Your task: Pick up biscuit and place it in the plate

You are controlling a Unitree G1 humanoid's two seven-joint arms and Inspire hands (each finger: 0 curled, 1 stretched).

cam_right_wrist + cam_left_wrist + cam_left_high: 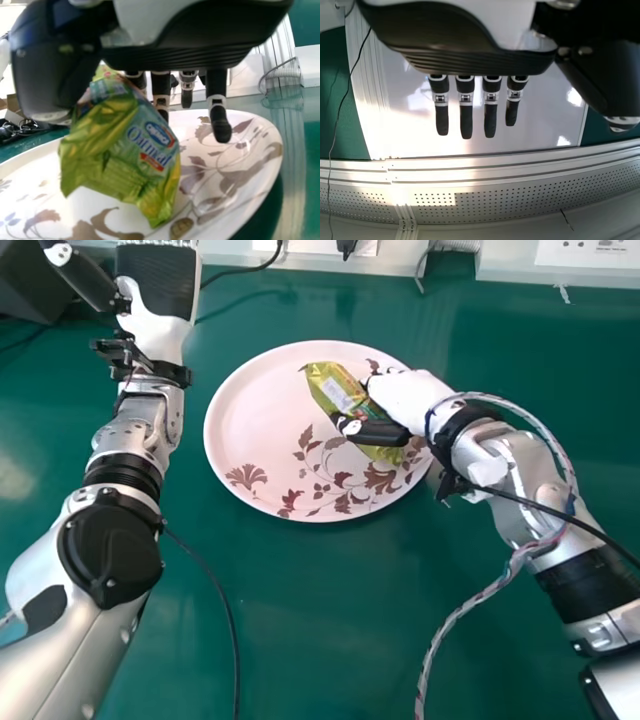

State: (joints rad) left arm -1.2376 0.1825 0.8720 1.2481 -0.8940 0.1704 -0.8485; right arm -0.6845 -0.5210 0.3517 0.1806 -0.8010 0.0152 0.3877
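Observation:
The biscuit packet (338, 390), yellow-green, is over the upper right part of the pink-white plate (240, 440) in the head view. My right hand (400, 402) comes from the right, its thumb lying across the packet. In the right wrist view, the biscuit packet (125, 145) is pinched between the thumb and some fingers of my right hand (161, 87), tilted over the plate (250, 185) with its leaf pattern. At the upper left, my left hand (155, 280) is held away from the plate; its fingers hang straight in the left wrist view (465, 107).
A green table (320, 610) lies under the plate. Black cables (225, 605) run across it beside the left arm and along the back. White panels (560, 262) border the far edge, and a dark box (35, 280) stands at the far left.

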